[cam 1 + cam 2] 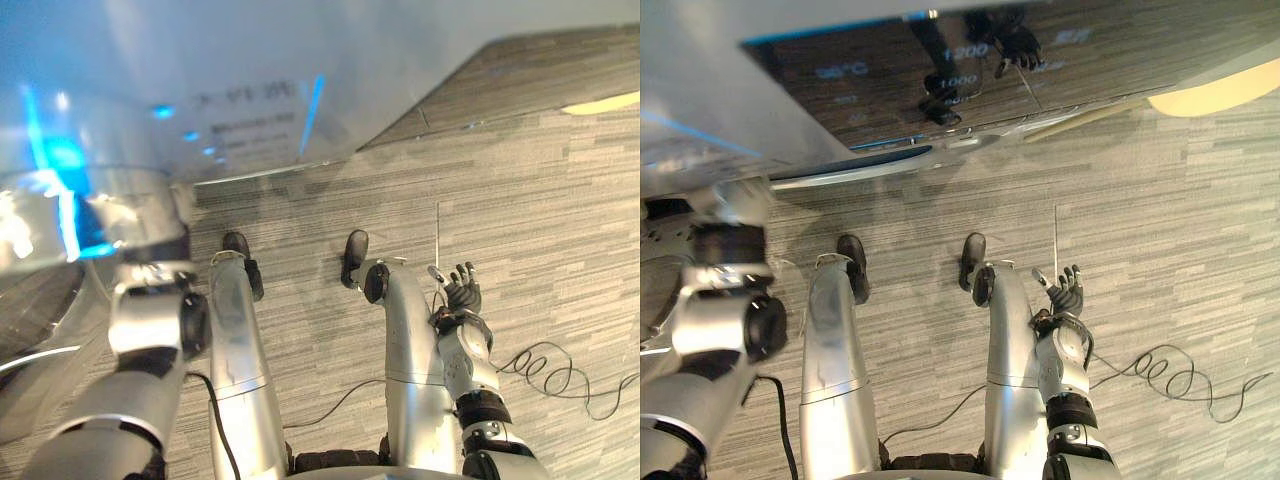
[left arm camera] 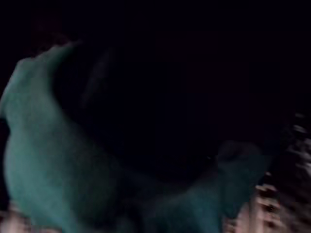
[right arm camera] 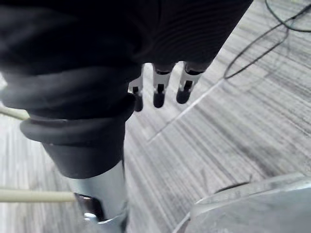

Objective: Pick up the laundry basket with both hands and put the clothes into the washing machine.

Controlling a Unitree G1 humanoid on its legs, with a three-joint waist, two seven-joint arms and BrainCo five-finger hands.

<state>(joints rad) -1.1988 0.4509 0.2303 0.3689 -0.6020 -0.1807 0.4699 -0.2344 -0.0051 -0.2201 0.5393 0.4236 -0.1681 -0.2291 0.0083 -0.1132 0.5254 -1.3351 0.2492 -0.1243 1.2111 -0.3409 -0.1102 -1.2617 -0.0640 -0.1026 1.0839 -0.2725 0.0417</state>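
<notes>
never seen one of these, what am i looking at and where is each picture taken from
This is a humanoid robot with two arms. The two wide pictures come from cameras in its head, looking down. The washing machine stands in front of it on a grey carpet floor. The right hand hangs at the robot's side, fingers relaxed, holding nothing. The other two pictures come from a camera on each wrist. The left wrist one is dark, with a blurred teal shape, perhaps cloth. I cannot tell whether it is held.
</notes>
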